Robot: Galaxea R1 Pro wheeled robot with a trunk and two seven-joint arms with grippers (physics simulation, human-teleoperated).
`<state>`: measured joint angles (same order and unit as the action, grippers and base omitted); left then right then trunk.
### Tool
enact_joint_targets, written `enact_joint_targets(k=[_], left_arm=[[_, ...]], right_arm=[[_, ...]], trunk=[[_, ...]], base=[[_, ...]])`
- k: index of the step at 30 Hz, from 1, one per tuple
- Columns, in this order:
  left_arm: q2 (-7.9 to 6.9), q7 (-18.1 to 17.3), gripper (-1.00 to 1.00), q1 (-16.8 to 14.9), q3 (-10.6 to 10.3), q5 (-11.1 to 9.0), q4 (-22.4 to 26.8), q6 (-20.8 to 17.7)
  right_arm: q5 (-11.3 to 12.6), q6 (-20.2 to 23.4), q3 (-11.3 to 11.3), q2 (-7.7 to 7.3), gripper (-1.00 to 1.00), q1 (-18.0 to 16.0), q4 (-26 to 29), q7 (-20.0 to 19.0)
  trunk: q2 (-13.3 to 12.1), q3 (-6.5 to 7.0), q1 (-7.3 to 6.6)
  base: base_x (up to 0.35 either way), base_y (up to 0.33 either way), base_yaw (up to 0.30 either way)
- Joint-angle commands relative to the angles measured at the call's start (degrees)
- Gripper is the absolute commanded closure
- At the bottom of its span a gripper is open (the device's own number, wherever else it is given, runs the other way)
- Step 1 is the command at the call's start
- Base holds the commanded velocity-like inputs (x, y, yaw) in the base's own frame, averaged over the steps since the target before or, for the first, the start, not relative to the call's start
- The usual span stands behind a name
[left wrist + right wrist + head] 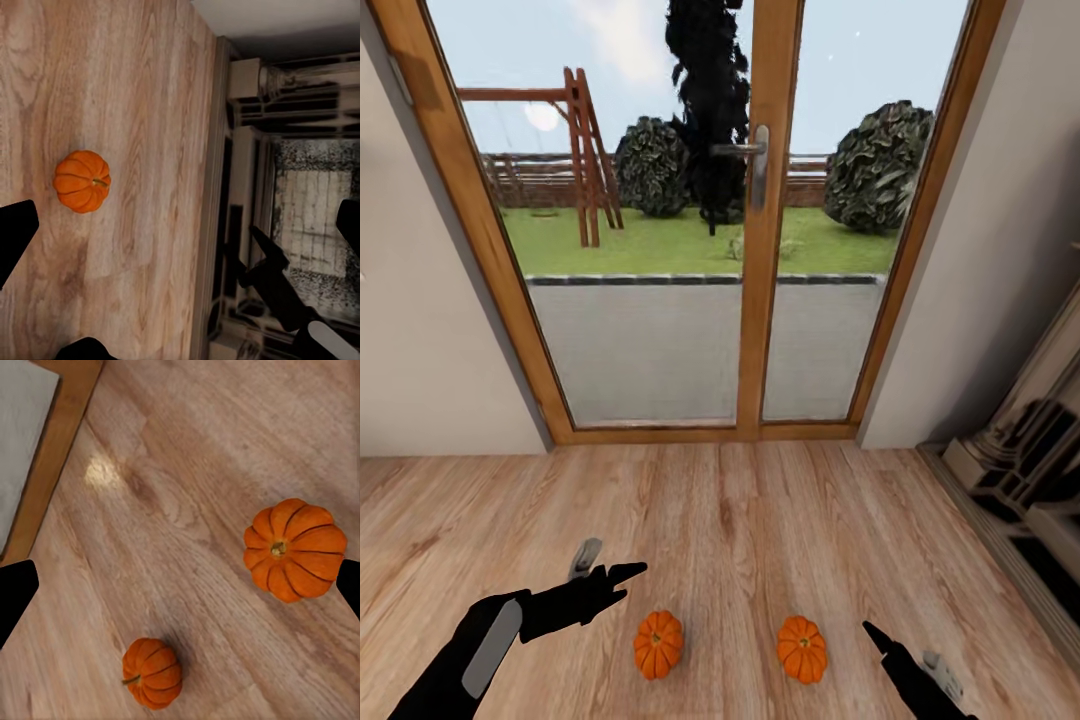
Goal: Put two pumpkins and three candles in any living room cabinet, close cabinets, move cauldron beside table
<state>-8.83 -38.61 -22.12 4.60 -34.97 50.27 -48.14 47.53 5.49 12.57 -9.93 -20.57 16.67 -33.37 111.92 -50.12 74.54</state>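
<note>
Two pumpkins, left and right, apart on wooden floor before glass door. Left pincer and right pincer both spread, empty.

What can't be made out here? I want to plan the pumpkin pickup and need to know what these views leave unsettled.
- Right gripper, head view: cut off by the bottom edge, so its opening is uncertain.
- Left gripper, head view: foreshortened black fingers, gap unclear.
- Dark structure at the head view's right edge: cropped; the left wrist view renders it murky.
- Left pumpkin and right pumpkin: undersides hidden against the wooden floor.
</note>
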Motion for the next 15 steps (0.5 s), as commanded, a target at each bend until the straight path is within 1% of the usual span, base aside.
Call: enact_joint_targets(k=[1, 11, 15], left_arm=[[-0.04, -0.1, -1.00, 0.0, 0.1, 0.0, 0.0, -0.3], [0.05, -0.1, -1.00, 0.0, 0.1, -0.1, 0.0, -0.4], [-0.07, -0.1, -1.00, 0.0, 0.1, -0.1, 0.0, -0.4]], right_arm=[[0.6, 0.6, 0.3, 0.05, -1.00, 0.0, 0.0, -0.2], [0.6, 0.6, 0.4, 0.04, -1.00, 0.0, -0.2, -0.1], [0.6, 0.5, 0.5, 0.11, -1.00, 0.0, -3.0, -0.1]], trunk=[[0.4, -0.23, 0.22], [4.4, -2.03, 2.41], [6.1, -2.74, 3.29]], base=[[0.000, 0.000, 0.000], [0.000, 0.000, 0.000], [0.000, 0.000, 0.000]])
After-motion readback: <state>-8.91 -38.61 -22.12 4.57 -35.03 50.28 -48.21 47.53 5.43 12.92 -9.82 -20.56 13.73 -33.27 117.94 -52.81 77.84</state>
